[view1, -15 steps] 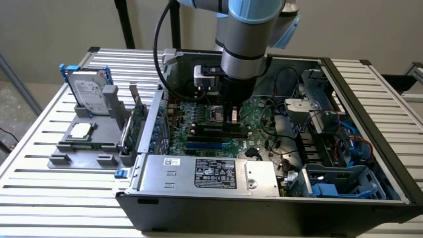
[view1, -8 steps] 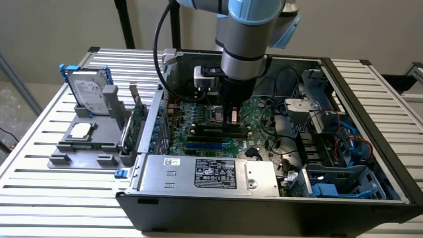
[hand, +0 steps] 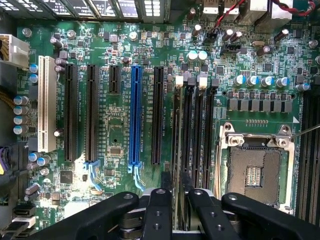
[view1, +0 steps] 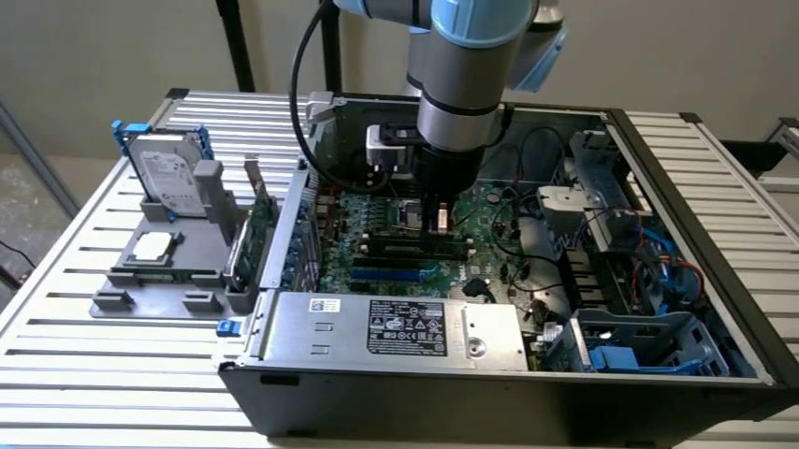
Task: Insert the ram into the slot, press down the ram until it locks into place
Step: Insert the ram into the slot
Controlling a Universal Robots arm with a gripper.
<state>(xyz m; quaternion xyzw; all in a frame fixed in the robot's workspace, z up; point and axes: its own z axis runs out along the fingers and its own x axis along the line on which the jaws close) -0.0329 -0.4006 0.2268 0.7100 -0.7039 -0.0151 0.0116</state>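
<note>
Jaws: gripper [hand: 175, 176] drawn narrow, with only a slim gap between the two black metal fingers [hand: 158, 210]. They appear to straddle the ram's upper edge, not yet gripping it.
Ram: the ram [view1: 402, 242] is a thin, flat green board with dark chips. It stands on edge directly under the jaws, in line with the slot. Whether it is locked in or merely resting, I cannot tell.
Key relation: the ram's long axis runs along the slot [hand: 179, 115], and the jaws close across that axis. I judge the slot to lie straight below the jaws.
Slot: long, narrow black plastic trough with a pale clip [hand: 179, 81] at the end far from the jaws. Identical slots run parallel beside it.
One flank: square silver CPU socket [hand: 254, 172], with a bright metal frame and a dull pin field.
Other flank: black expansion slots, then the glossy blue PCIe slot [hand: 134, 115]. The white PCI slot [hand: 46, 110] is farthest out.
Ground: matte green motherboard [hand: 115, 135], studded with can capacitors.
</note>
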